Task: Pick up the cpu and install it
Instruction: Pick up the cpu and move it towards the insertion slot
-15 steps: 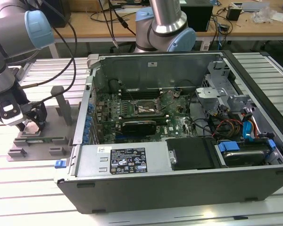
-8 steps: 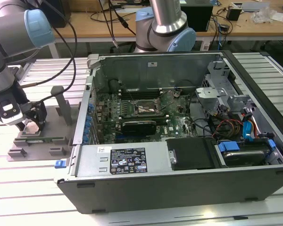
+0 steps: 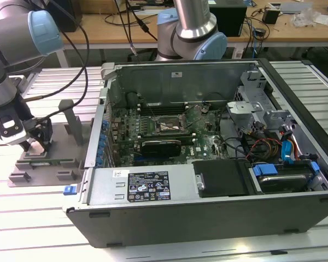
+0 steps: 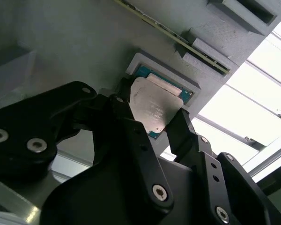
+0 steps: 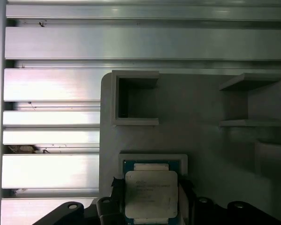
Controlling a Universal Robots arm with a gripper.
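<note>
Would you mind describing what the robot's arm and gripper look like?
The arm has silver-grey tubes with light-blue joint caps, and a black cable runs beside it. The gripper is matte black, built from angular plates with silver screw heads.

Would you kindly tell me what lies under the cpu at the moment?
The grey tray and its framed square pocket lie under the cpu; the pocket floor is covered by the chip.

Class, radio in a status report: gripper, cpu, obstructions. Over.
Gripper down at the cpu. Cpu seated in grey tray recess. Nothing blocking it.
</note>
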